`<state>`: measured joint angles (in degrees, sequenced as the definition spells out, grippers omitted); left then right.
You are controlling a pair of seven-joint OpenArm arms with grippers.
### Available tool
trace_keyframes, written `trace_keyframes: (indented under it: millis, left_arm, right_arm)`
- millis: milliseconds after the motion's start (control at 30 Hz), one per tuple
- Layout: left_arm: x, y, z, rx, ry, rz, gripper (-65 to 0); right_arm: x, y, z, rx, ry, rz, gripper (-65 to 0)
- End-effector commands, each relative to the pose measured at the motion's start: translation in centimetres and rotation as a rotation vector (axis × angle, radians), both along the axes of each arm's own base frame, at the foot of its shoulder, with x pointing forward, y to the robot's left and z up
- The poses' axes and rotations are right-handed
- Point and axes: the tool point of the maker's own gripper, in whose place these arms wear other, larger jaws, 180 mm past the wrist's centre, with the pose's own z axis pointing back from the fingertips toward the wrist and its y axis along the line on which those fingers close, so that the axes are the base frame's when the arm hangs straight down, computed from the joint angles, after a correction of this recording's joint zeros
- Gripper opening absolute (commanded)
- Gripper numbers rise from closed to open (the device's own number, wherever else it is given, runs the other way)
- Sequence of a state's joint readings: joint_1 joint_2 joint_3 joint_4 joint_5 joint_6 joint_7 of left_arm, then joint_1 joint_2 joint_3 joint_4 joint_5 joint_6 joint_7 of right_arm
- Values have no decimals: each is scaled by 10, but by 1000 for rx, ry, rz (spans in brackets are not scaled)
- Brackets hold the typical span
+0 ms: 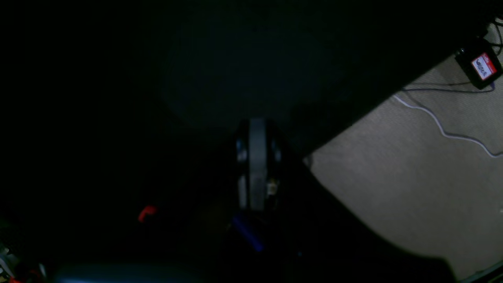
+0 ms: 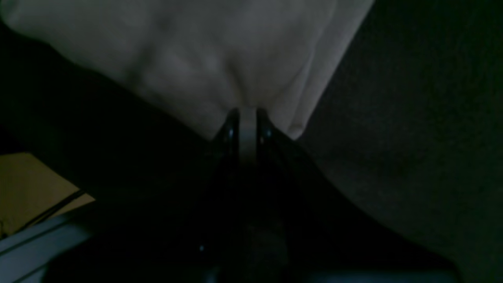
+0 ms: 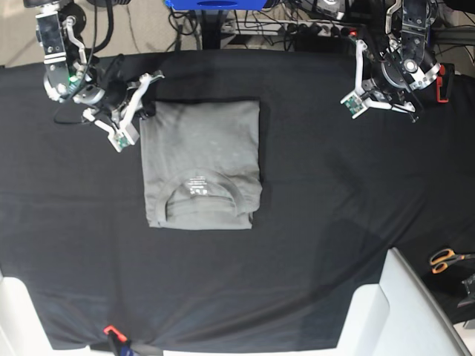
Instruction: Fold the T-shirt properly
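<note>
Both wrist views are very dim and soft — near-black shadow dominates — while the base view is evenly lit.

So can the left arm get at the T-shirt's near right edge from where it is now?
Probably yes. The left end effector hangs shut over bare black table cover, well apart from the T-shirt, and nothing lies between them. The right end effector is shut at the shirt's far left corner.

Plain grey T-shirt [image 3: 200,159] with white neck label [image 3: 198,185] on black table cover [image 3: 319,222].
</note>
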<state>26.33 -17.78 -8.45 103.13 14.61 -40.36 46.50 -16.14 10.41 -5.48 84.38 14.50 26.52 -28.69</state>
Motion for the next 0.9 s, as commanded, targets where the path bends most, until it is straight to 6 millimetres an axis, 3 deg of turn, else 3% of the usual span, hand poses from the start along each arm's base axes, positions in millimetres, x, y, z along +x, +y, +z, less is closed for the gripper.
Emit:
trace_keyframes:
  millis: [0,133,200,300,467,600,667,867]
  left_arm:
    - [4,3,5,10,-19,-5,-650]
    - [-6,-4,9,-2,-14,-20,-650]
    - [-22,-11,10,-14,4,-27,-650]
    - [-55,-26,4,-48,62,-16,-650]
    - [-119,-46,-9,-102,197,29,-650]
    - [-162,-54,-21,-128,303,71,-650]
    - [-184,-57,-38,-146,374,110,-650]
    - [-221,-80,-102,-330,475,238,-650]
  right_arm:
    - [9,4,20,27,-70,9,-648]
    - [1,9,64,33,-176,17,-648]
    - [-11,-9,79,-9,-187,-27,-648]
    - [-42,-40,83,-99,-114,-75,-648]
    - [-117,-89,60,-221,112,-156,-648]
    - [-171,-96,37,-238,280,-153,-648]
    - [-205,-95,5,-224,410,-158,-648]
    - [-267,-88,-86,-187,756,-164,-648]
